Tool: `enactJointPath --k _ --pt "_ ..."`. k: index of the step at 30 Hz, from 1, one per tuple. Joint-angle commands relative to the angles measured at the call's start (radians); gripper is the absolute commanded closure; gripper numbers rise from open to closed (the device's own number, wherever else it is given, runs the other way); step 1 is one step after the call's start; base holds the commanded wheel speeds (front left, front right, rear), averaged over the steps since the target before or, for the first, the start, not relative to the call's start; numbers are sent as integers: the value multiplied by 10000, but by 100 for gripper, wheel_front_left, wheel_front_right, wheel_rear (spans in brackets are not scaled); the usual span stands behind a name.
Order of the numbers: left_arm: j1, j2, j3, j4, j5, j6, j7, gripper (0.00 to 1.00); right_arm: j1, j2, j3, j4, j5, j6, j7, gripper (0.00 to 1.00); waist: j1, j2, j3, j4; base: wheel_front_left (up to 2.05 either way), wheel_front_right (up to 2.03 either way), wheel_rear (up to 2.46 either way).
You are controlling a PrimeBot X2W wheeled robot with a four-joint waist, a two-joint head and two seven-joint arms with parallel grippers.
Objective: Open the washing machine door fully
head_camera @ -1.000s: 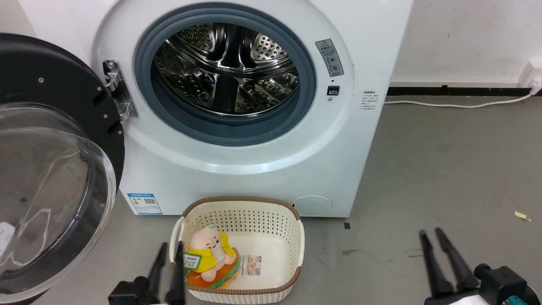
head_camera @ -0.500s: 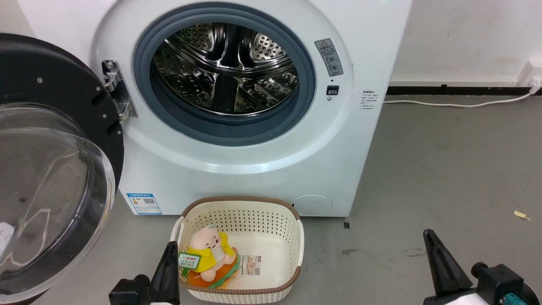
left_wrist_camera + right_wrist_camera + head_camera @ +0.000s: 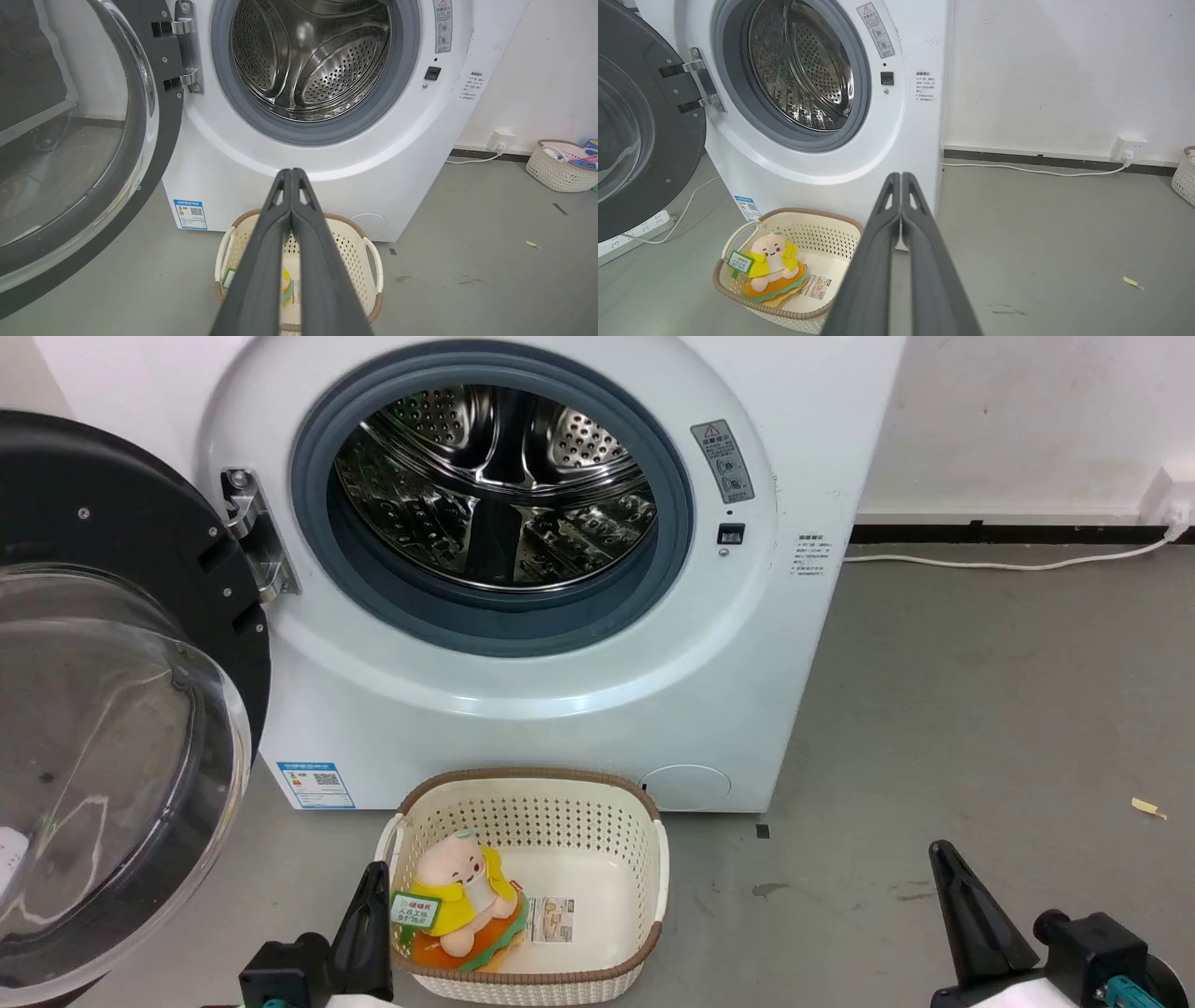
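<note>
at left, washing machine door (image 3: 103,709) wide open; left end effector (image 3: 375,879), right end effector (image 3: 945,863) closed, empty.

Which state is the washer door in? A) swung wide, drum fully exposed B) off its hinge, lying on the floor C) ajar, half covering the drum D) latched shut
A: the door hangs on its hinge wide to the left of the washing machine, and the whole drum opening is uncovered.
</note>
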Motion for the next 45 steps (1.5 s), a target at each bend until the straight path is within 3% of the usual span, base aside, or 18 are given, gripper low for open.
enactJointPath --k 1,45 --pt "-150 6 16 -50 96 -18 57 100 -152 6 16 -82 -56 2 58 100 -1 0 2 -5 0 0 0" --pt "-458 -16 277 -532 815 -58 993 100 -424 17 125 -446 -410 5 1003 100 -1 0 52 -159 0 0 0"
